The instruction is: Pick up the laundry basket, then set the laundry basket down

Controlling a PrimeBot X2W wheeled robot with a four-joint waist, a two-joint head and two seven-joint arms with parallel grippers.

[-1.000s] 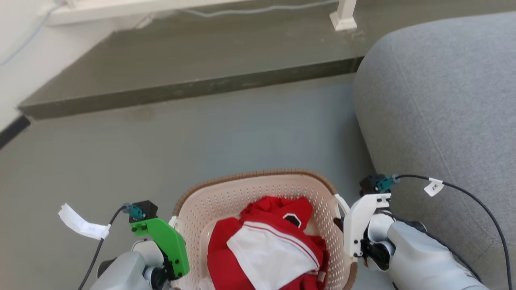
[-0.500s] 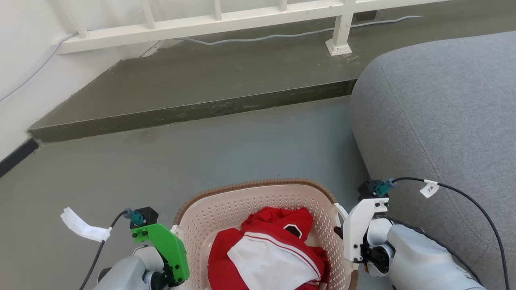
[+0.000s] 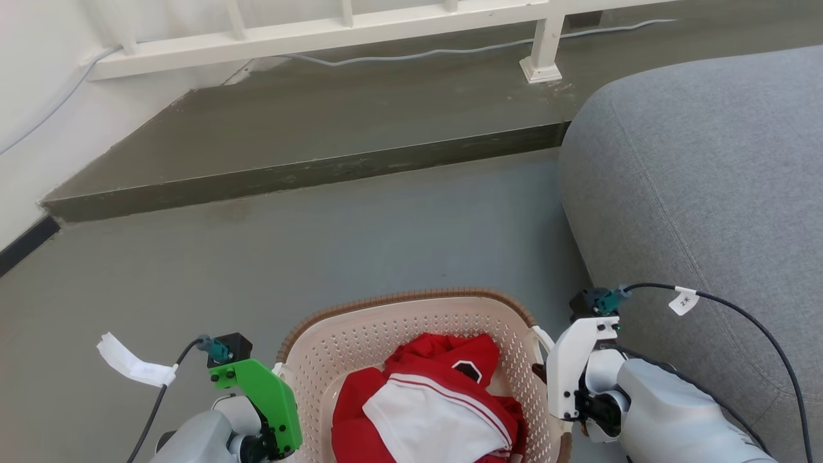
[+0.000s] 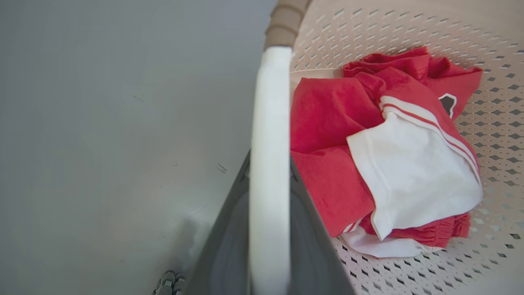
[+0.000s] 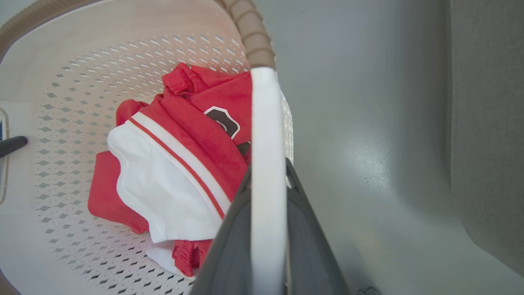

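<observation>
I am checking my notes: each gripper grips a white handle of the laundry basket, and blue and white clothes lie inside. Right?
The colour is wrong: the head view shows red and white clothes in the laundry basket. The left gripper and right gripper do each grip a white handle.

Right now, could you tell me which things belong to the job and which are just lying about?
Job:
laundry basket
left gripper and right gripper, both shut on it

Lying about:
clothes inside the basket
sofa
railing
cable
</observation>
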